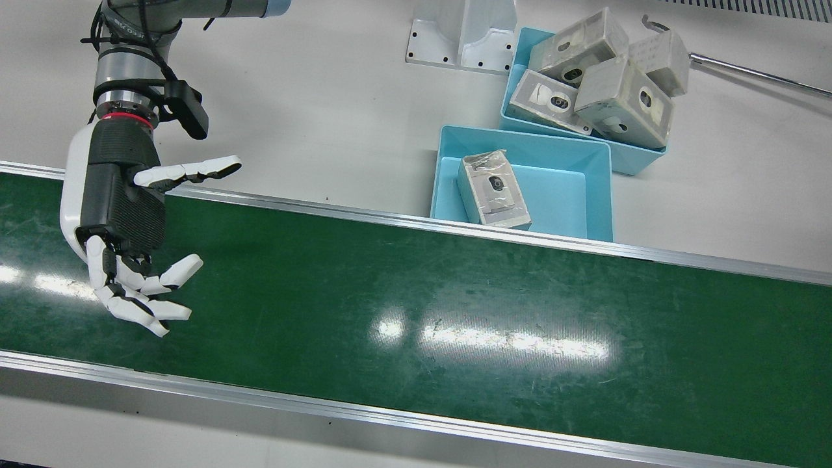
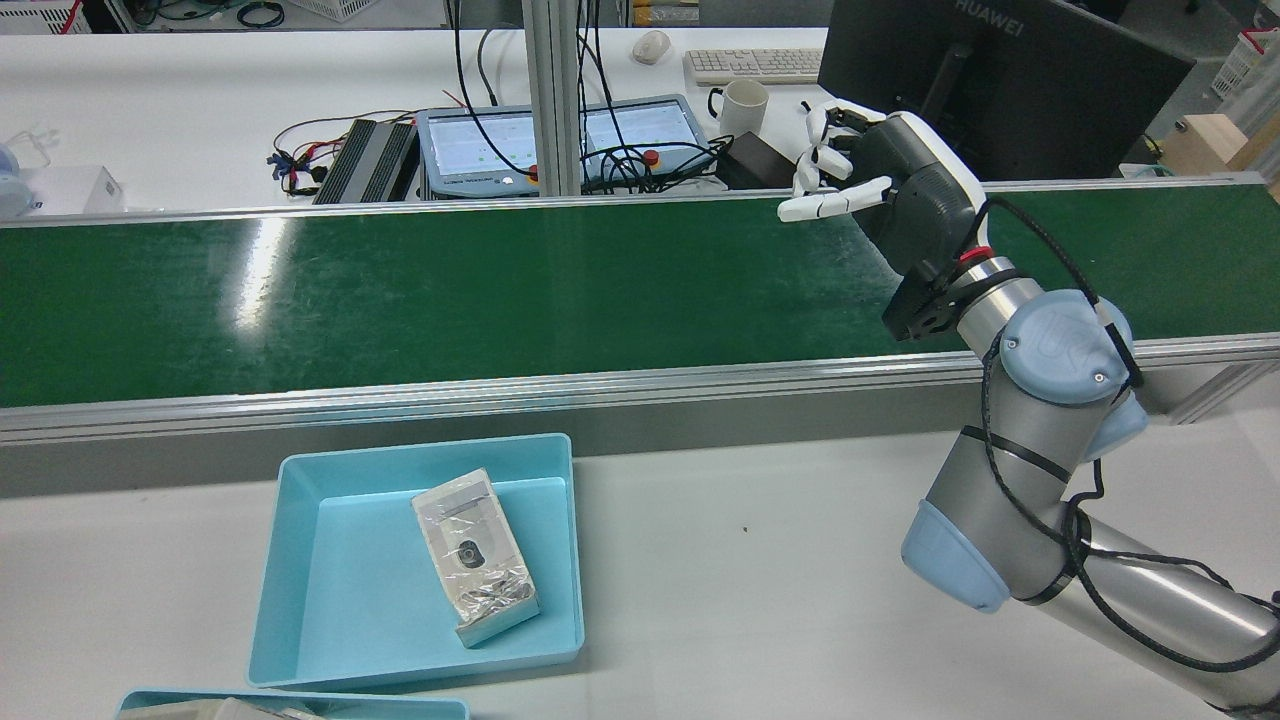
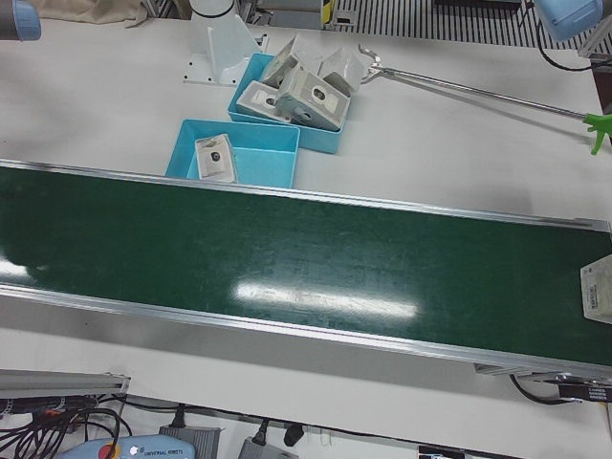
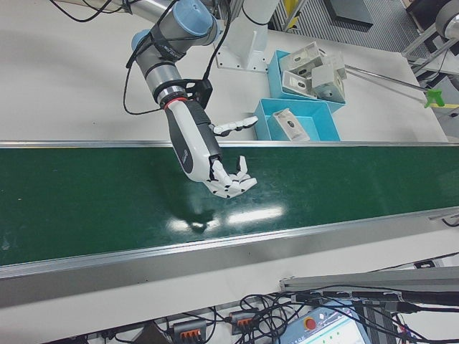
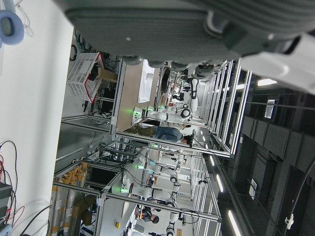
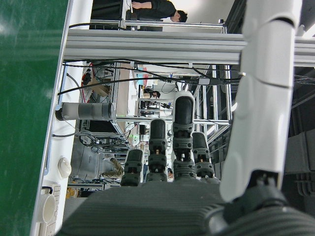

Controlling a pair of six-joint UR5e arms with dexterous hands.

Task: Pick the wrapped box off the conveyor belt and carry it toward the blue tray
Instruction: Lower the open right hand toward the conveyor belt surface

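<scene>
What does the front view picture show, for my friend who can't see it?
The robot's right hand hovers open and empty over the green conveyor belt, fingers spread. Behind the belt, one blue tray holds a single wrapped box, and a second blue tray is piled with more boxes.

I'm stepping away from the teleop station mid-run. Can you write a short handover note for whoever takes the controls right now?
Right hand: open and holding nothing, above the green conveyor belt.
Left hand: open and raised.
Done: one plastic-wrapped box lies in the near blue tray. The second blue tray behind it holds a pile of similar boxes.
Left: a pale box sits at the belt's far end, on the left arm's side, out beyond the trays; nothing is near the right hand yet.
</scene>
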